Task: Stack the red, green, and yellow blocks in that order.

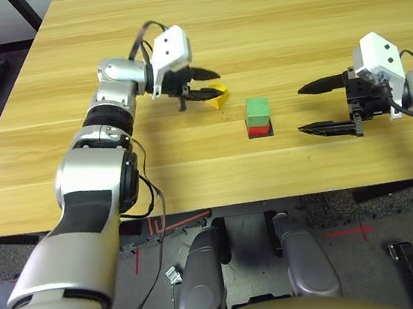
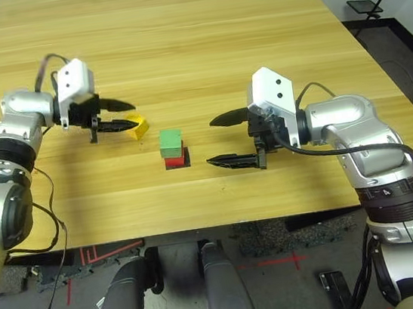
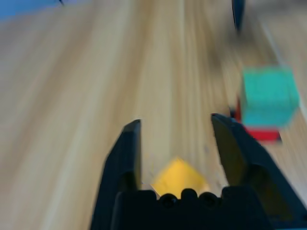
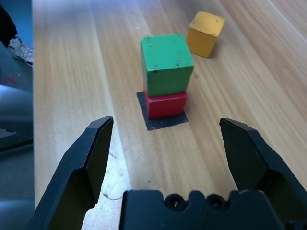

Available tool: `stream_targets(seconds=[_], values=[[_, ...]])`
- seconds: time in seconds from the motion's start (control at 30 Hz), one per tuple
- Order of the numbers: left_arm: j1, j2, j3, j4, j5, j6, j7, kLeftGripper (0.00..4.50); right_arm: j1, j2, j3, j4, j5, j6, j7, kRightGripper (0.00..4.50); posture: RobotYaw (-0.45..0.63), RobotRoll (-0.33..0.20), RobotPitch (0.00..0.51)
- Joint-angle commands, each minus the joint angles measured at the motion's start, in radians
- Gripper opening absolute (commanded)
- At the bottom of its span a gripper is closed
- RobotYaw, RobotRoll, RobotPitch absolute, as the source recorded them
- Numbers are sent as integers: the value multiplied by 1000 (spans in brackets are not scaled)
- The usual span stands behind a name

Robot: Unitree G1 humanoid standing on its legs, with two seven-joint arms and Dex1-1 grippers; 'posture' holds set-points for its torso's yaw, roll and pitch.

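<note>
Left eye view, left gripper (image 1: 205, 83) jaws parted beside yellow block (image 1: 219, 95), right gripper (image 1: 311, 109) level, jaws released.

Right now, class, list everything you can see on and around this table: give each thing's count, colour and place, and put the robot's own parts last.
table: one, light wood, under everything.
black square patch: one, flat on the table, beneath the red block.
red block: one, red, on the patch, bottom of the stack.
green block: one, green, on top of the red block.
yellow block: one, yellow, beside the stack on the robot's left, flat on the table below the left pincer's fingertips.
left pincer: one, black, open, at the yellow block.
right pincer: one, black, open wide, to the right of the stack, holding nothing.
</note>
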Motion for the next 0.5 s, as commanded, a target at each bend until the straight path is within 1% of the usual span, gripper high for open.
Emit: stream_targets(seconds=[0.03,0.07,0.23,0.37,0.43,0.5], values=[[-19,-4,53,-5,-51,61,29,4171,-6,5,13,15,-16,-19,9,4500,140,70,205],[-20,-6,60,-10,-56,59,47,4464,-7,6,13,18,-17,-20,9,4500,140,70,205],[23,-7,49,-31,-43,48,93,4464,-8,12,12,26,-23,-24,11,4500,144,71,204],[83,-7,12,-65,-6,48,178,4464,-4,9,7,18,-20,-19,10,4500,142,74,214],[115,-11,3,-100,-6,77,200,4464,-1,8,4,11,-16,-11,6,4500,141,74,216],[160,-21,3,-172,-27,133,215,4464,6,8,0,4,-13,-7,1,4500,140,78,219]])
